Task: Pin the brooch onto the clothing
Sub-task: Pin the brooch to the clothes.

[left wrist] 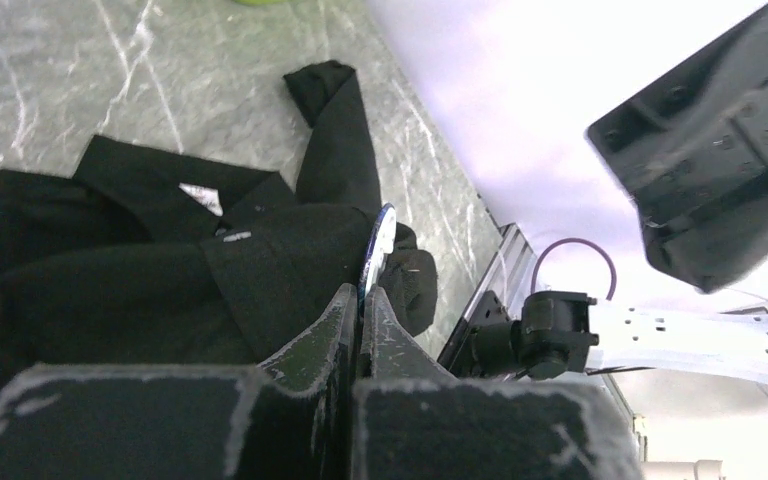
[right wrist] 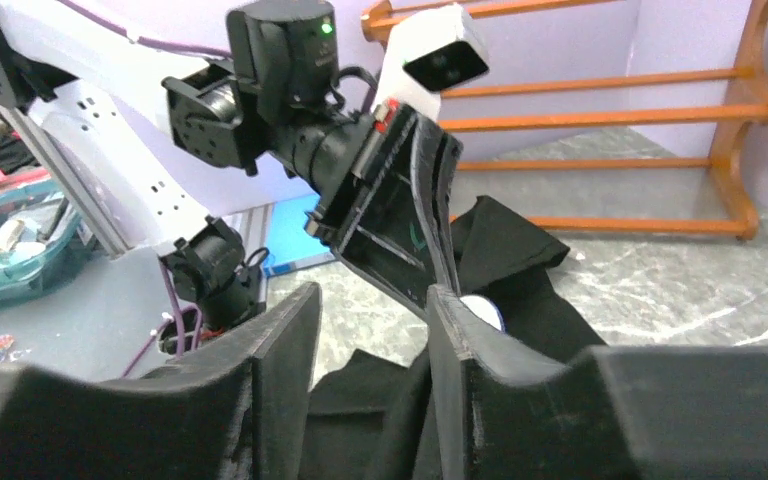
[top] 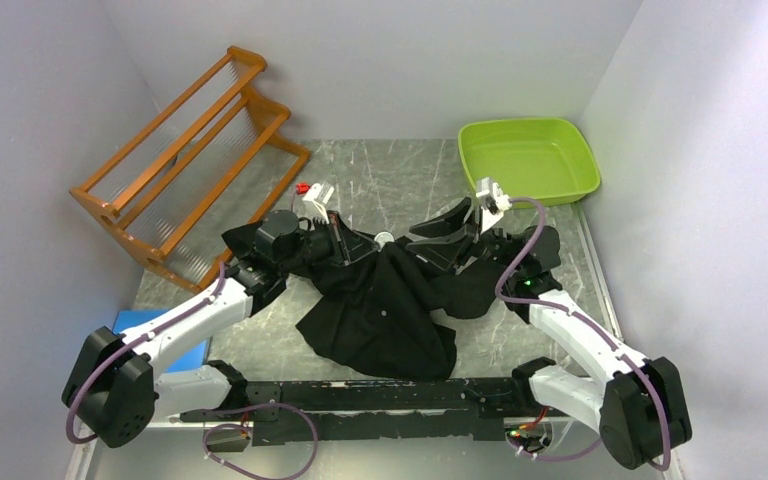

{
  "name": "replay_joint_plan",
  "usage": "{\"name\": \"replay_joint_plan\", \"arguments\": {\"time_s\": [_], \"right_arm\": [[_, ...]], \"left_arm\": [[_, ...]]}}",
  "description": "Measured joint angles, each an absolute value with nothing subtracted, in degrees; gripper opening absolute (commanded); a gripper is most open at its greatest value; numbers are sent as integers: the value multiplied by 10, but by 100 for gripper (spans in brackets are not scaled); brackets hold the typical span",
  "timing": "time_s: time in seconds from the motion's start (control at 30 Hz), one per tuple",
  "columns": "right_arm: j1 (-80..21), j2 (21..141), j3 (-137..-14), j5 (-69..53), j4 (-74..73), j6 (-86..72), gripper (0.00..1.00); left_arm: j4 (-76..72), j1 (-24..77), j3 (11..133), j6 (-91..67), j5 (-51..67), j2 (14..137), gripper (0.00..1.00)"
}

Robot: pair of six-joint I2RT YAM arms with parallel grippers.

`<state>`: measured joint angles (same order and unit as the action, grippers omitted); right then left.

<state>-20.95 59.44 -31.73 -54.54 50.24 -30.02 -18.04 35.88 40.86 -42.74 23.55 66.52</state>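
Note:
The clothing [top: 380, 310], a black shirt, lies crumpled in the middle of the table, and its white neck label [left wrist: 200, 197] shows in the left wrist view. The brooch [top: 385, 238] is a small pale disc above the shirt's upper part. My left gripper [left wrist: 360, 295] is shut on the brooch [left wrist: 378, 250], which shows edge-on between the tips. From the right, my right gripper [right wrist: 372, 295] faces it with its jaws open and shirt fabric below the gap. The brooch [right wrist: 482, 312] peeks out just behind the right-hand finger [right wrist: 460, 340]. Both grippers [top: 360, 243] [top: 422, 240] meet over the shirt.
A green tub [top: 530, 160] stands at the back right. An orange wooden rack [top: 190, 165] leans at the back left. A blue flat item [top: 160, 325] lies by the left arm. Grey walls close in the marble-patterned table [top: 400, 170] on three sides.

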Motion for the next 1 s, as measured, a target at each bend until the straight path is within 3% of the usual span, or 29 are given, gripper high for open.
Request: {"name": "replay_joint_plan", "arguments": {"time_s": [0.2, 0.4, 0.67, 1.0], "right_arm": [[-211, 588, -317, -544, 518, -295, 82], [-211, 580, -317, -527, 474, -264, 95], [-211, 595, -328, -500, 378, -221, 99], [-216, 716, -376, -564, 350, -208, 96]], "left_arm": [[-168, 357, 400, -427, 228, 665, 3], [-173, 357, 397, -424, 230, 665, 3], [-187, 357, 396, -406, 246, 668, 3], [-229, 357, 396, -381, 318, 684, 3]]}}
